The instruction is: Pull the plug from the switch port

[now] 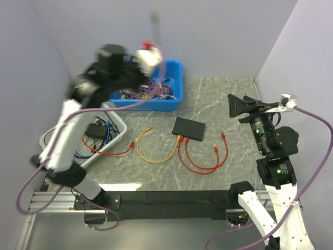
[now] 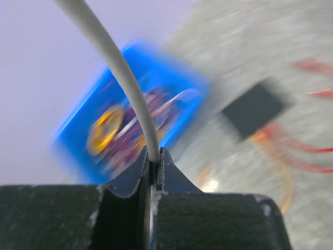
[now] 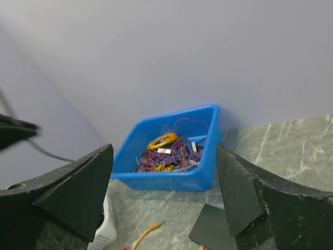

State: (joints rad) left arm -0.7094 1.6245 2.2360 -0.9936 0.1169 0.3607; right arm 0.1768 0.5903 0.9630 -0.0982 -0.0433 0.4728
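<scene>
- The surface (image 1: 234, 94) carries everything. The blue bin (image 1: 151, 105) of loose wires sits at the far wall, the white basket (image 1: 120, 123) at the left, and the switch in the open middle.
- The switch (image 1: 189, 128) lies flat, well apart from both of my hands, with its socket edge toward me.
- My left hand (image 2: 154, 159) is raised high above the blue bin, blurred with motion. Its fingers are pinched tight on a pale grey cable (image 2: 112, 57) that stands up out of the grip.
- My right hand (image 1: 232, 105) hangs in the air off to the right with its fingers spread wide and nothing between them. It is nowhere near the switch.
- An orange cable (image 1: 156, 161) and two red cables (image 1: 225, 153) loop over the surface, each with one end at the switch's near edge. From above they look plugged in, though the sockets are too small to be sure.
- No end of the grey cable shows in any view, so I cannot tell whether it carries a plug. It touches nothing on the switch.
- My reading is that if this grey cable was the one to pull, the pull is done and only dropping it in the bin is left.
- If the orange or a red plug is meant, that work is not yet begun, and my free right hand is the one placed to reach it.
</scene>
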